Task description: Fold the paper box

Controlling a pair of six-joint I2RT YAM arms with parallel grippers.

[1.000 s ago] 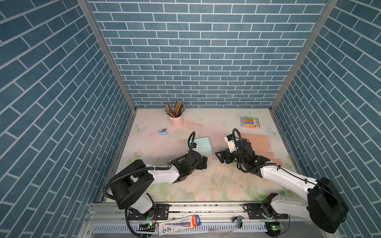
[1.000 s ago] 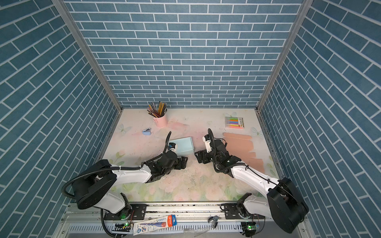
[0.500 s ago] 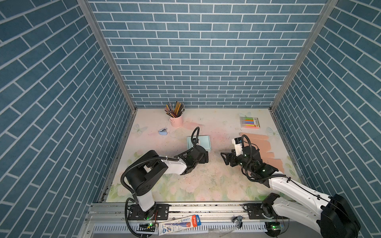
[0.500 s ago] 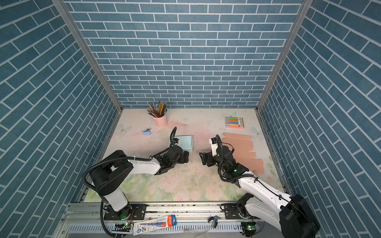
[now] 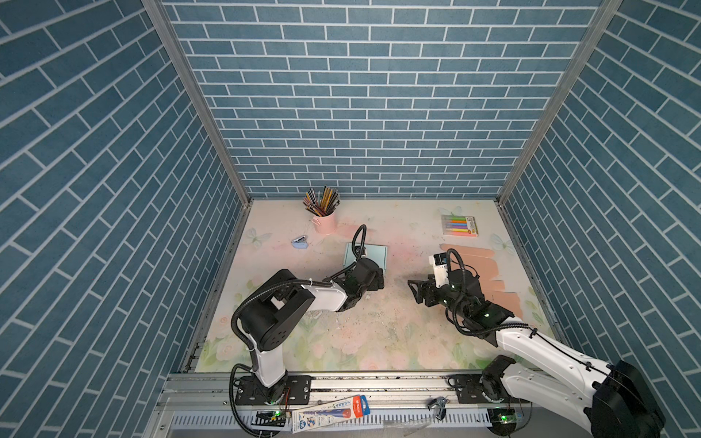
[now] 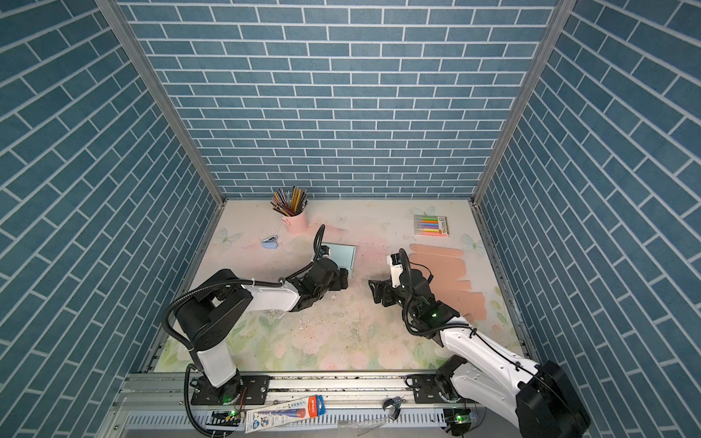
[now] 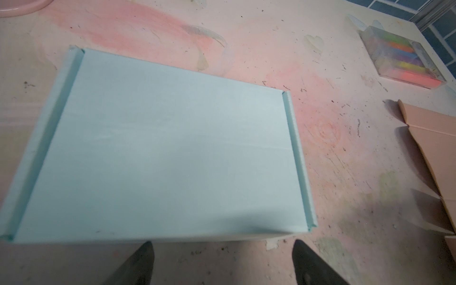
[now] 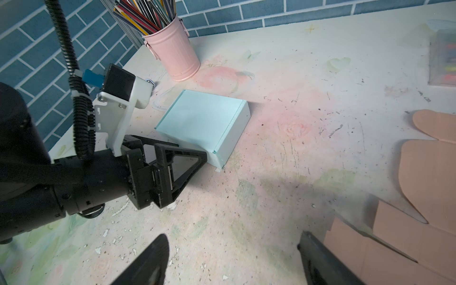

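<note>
- Paper first: the blue box (image 5: pixel 375 255) (image 6: pixel 344 254) sits closed, lid face up, at about 12 o'clock from the middle of the table (image 5: pixel 364 341), and nothing grips it.
- Left wrist view shows its top (image 7: pixel 172 148) smooth and level, with a narrow folded lip along each short side.
- Left gripper (image 5: pixel 377 282) (image 6: pixel 340 282) is down low at the box's 6 o'clock edge, jaws wide apart and empty. The two tips in its own view (image 7: pixel 222 246) sit just short of the near wall, and I cannot tell whether they touch it.
- From the right wrist camera, that gripper (image 8: pixel 190 151) points at the near corner of the box (image 8: pixel 204 118).
- Right gripper (image 5: pixel 415 291) (image 6: pixel 373 292) (image 8: pixel 233 237) hangs at 4 o'clock from the box, apart from it, jaws spread and holding nothing.
- Pink cardboard (image 5: pixel 478 261) (image 6: pixel 444 265) (image 8: pixel 431 167) lies flat and unfolded at 3 o'clock on the table, behind the right arm.
- Further out: a pencil cup (image 5: pixel 324 223) at 11 o'clock, a small blue object (image 5: pixel 300 242) at 10 o'clock and a marker pack (image 5: pixel 459 225) at 2 o'clock.
</note>
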